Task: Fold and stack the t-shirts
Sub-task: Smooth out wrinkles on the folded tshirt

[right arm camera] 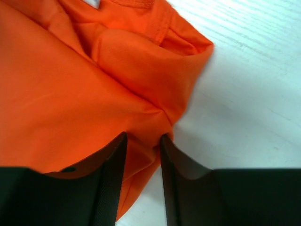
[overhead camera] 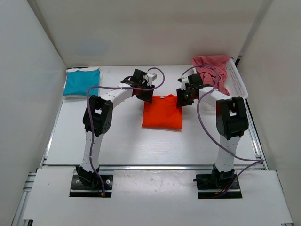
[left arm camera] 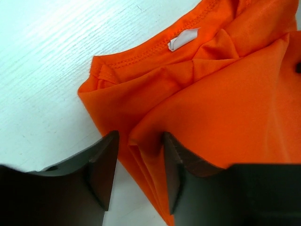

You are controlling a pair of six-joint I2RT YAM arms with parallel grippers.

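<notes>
Mid-table, a bit toward the far side: orange t-shirt [overhead camera: 162, 113], folded to a rough rectangle, flat on the table [overhead camera: 117, 141], neck end pointing away from the arm bases. Neck hem + white label [left arm camera: 183, 39] show in the left wrist view, w/ the cloth rumpled in loose folds round the collar. Left gripper [left arm camera: 140, 139] is at the shirt's far-left corner, fingers [left arm camera: 104, 162] apart w/ a raised fold of orange between them. The cloth doesn't look squeezed, so it reads as spread, straddling not pinching. Right gripper [right arm camera: 143, 136] is at the far-right corner, jaws narrower, w/ a pucker of orange bunched into the gap (creases run straight into it), but can't tell if it's biting or just around it. Both arms bend inward over the shirt's far edge, one per corner. Other shirts: teal-blue t-shirt [overhead camera: 82, 81] folded at the table's far-left corner, w/ a strip of white cloth [overhead camera: 70, 96] showing under its near edge. Pinkish-red t-shirt [overhead camera: 209, 63] is crumpled at far right against the white mesh basket [overhead camera: 236, 80]. In it or over it, can't tell. It's well apart from the orange one.
</notes>
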